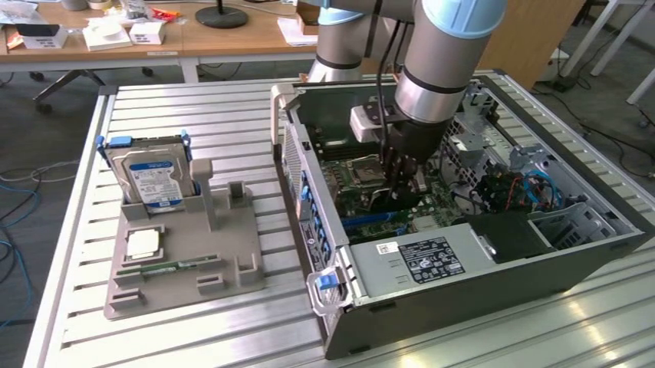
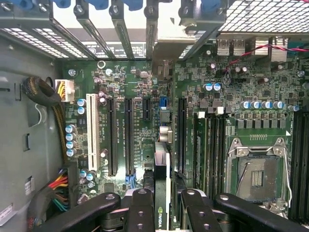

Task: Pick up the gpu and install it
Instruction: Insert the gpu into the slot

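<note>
Okay, gripper [image 1: 401,180] is down inside the open computer case [image 1: 461,307], fingers [image 2: 141,203] clamped on the gpu [image 2: 161,164]. In the wrist view the card sits edge-on between the fingers with a green logo on its face. It runs straight ahead of the gripper toward the rear bracket openings with blue latches [image 2: 99,4]. In the exterior view the card is just a dark shape under the fingertips, mostly hidden by the gripper.

Directly beneath the gripper is the motherboard [image 2: 120,82]. Long black slots [image 2: 129,135] and a white slot [image 2: 91,130] lie to one side of the card. The empty CPU socket [image 2: 260,174] lies to the other side. I can't tell whether the card's lower edge is in a slot, since the fingers and the card body cover that spot. A cable bundle [image 2: 43,92] hangs by the case wall, cut off at the frame edge.

The case also holds a power supply [image 1: 425,261] with a label, near the gripper.

Well away from the gripper, outside the case on the slatted metal table [image 1: 205,107], is a grey fixture [image 1: 230,253]. It holds a hard drive [image 1: 153,180] standing upright, a pale square part [image 1: 143,244] and a green memory stick [image 1: 169,267] standing on its long edge.
</note>
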You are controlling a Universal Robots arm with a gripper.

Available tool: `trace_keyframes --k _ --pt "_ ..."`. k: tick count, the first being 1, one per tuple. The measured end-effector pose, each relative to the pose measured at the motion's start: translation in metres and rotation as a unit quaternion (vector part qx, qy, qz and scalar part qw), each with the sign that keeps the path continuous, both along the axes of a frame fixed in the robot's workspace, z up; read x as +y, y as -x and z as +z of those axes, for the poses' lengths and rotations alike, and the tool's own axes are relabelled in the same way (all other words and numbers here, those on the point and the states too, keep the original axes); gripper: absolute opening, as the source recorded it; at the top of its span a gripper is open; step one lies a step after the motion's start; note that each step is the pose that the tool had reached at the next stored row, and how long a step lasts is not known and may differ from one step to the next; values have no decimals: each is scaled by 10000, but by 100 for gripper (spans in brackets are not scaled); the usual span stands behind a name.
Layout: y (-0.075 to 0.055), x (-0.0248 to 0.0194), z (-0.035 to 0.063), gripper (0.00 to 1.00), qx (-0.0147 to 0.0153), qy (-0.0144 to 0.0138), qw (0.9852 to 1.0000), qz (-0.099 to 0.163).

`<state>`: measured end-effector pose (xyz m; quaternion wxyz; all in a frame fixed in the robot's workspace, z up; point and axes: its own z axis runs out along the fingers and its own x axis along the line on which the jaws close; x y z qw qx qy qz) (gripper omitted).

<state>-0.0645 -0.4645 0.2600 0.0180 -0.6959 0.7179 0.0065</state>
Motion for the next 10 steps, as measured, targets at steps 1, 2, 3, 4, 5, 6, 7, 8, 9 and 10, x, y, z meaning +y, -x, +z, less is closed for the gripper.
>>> trace_keyframes --k 1,2,3,4,5,6,7,8,9,10 --pt "0 -1 0 27 0 0 10000 0" --pt "2 -2 0 27 0 0 10000 0" --pt "9 -2 0 27 0 0 10000 1" --pt "16 -3 0 27 0 0 10000 1" --pt "24 -3 0 27 0 0 10000 1" --pt "30 -3 0 27 -1 0 10000 1" --pt "33 -3 0 27 -1 0 10000 1" --pt "36 -4 0 27 0 0 10000 1" --pt "39 -5 0 27 -1 0 10000 1" --pt "57 -8 0 27 -1 0 10000 1"
